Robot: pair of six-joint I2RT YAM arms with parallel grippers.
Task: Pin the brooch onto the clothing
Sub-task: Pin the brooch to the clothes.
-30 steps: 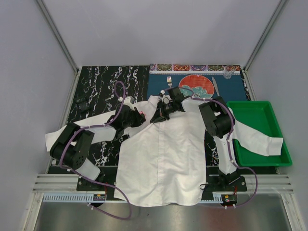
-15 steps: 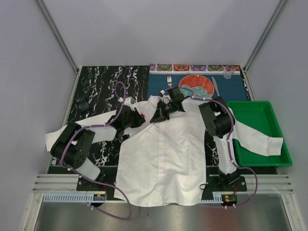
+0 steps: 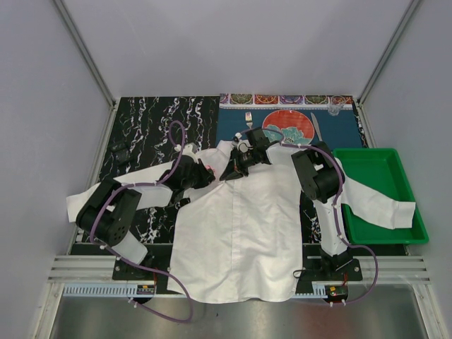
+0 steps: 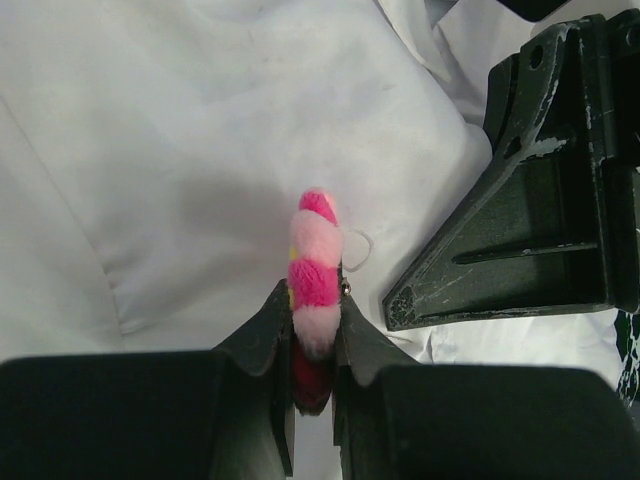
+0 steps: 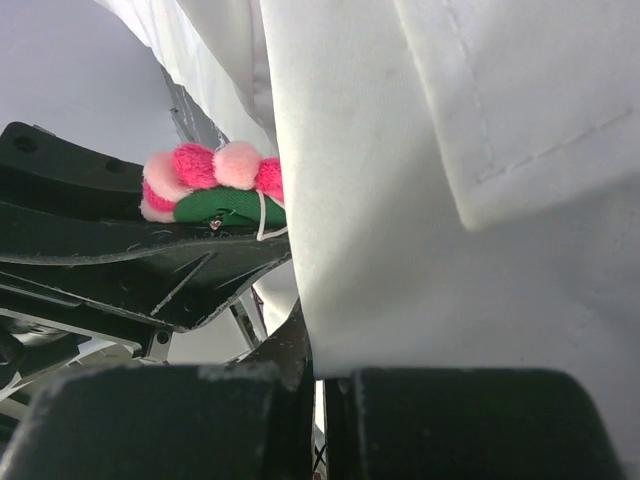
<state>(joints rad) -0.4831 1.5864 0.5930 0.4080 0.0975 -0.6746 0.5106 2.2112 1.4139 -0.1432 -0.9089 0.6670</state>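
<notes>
Item: shirt, white, long-sleeved and collared, spread flat on the black marbled table. Its hem lies at lower centre of the overhead view between the arm bases, one sleeve runs to the left edge, and the other drapes into the green tray at right. Handling, judged: thin and limp, likely to slide and pucker under a push, so it is best held by a pinched fold beside the pinning spot. Right gripper: fingers closed on such a fold of white cloth below the collar, just above centre of the overhead frame. Item: brooch, a small flower of fuzzy hot-pink and pale-pink tufts with a trace of yellow. The right wrist view shows a green backing, a small metal fitting and a thin white loop. It stands edge-on at centre of the left wrist view, just over the cloth; contact cannot be judged. Handling, judged: very light, soft petals that squash, a stiff and perhaps sharp pin part behind; grip it by the rim so the back stays free. Left gripper: clamped on the brooch's lower edge, close beside the right gripper. Beyond, upper centre: blue placemat with fork, red-and-teal plate and knife.
</notes>
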